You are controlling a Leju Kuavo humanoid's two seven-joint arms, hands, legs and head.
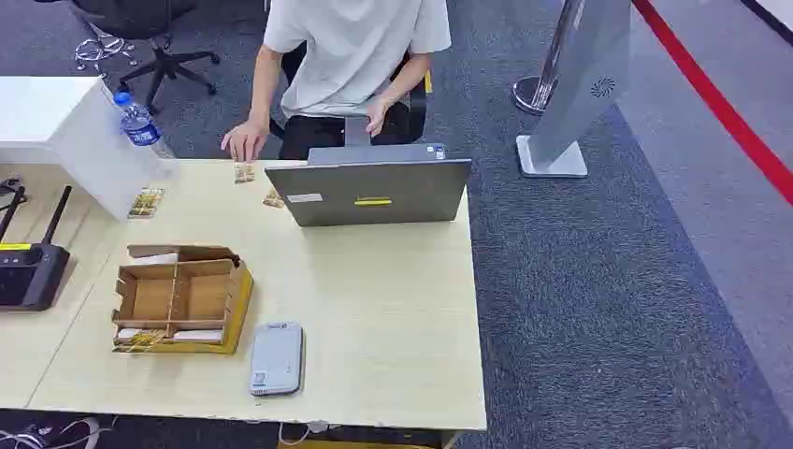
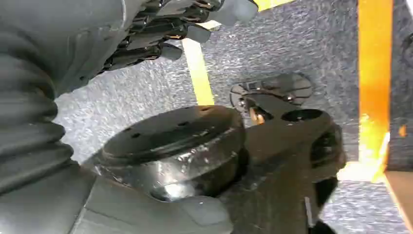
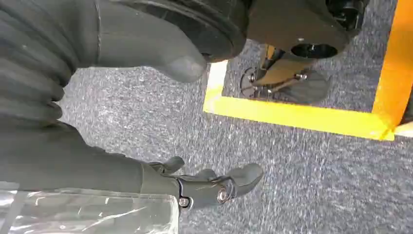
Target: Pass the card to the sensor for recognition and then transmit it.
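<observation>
A grey flat card sensor [image 1: 277,357] lies near the front edge of the wooden table [image 1: 393,318]. Beside it stands an open cardboard box [image 1: 180,297] with dividers, and gold-printed cards [image 1: 140,339] sit in its front compartment. More cards lie further back: one [image 1: 146,201] by the white box, one [image 1: 244,172] beside the person's hand, and one [image 1: 273,198] at the laptop's corner. My left hand [image 2: 160,34] hangs over the carpet, fingers apart and holding nothing. My right hand [image 3: 112,165] hangs the same way, empty, with its fingers [image 3: 214,187] spread.
A person [image 1: 346,56] sits behind a grey laptop [image 1: 374,192], one hand [image 1: 245,142] on the table's far edge. A water bottle [image 1: 138,122] and a white box [image 1: 56,122] stand at back left. A black device with antennas [image 1: 28,271] lies at the left. Yellow floor tape [image 3: 292,117] runs near my feet.
</observation>
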